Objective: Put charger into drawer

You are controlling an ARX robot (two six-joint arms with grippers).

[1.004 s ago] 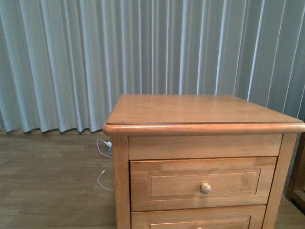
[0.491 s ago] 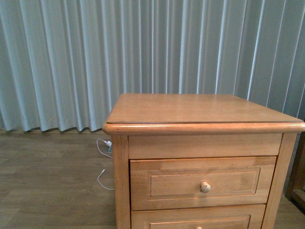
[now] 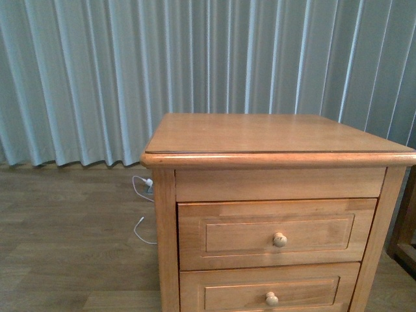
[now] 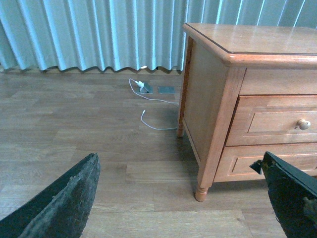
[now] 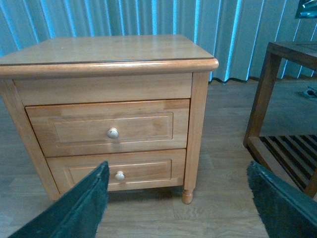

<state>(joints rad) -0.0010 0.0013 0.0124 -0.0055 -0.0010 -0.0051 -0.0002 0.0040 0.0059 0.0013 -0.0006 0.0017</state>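
nightstand (image 3: pixel 260 140): light-brown wood, bare top under a clear sheet, standing on a wood-plank floor (image 3: pixel 65 247) before pale pleated curtains (image 3: pixel 97 78). drawer (image 3: pixel 276 234): the taller, upper one of two, recessed panel front, round pale knob (image 3: pixel 279 240), fully closed; seen also in the right wrist view (image 5: pixel 106 126). lower drawer (image 3: pixel 270 292): shorter, like knob, closed. thin white cord (image 3: pixel 140 208): lying on the floor at the nightstand's left side, running back to a small white plug near the curtain; in the left wrist view (image 4: pixel 153 111) it lies beside two flat grey floor plates (image 4: pixel 166 89). charger: the white plug with this cord, on the floor at the nightstand's left side, at a floor plate. left gripper (image 4: pixel 181 198): two dark fingers at the lower corners of its wrist view, spread wide apart, nothing between them, low over the floor to the left of the nightstand. right gripper (image 5: pixel 181 208): dark fingers likewise wide apart and empty, facing the drawer fronts. dark wooden slatted table (image 5: pixel 282 99): standing to the right of the nightstand, apart from it.
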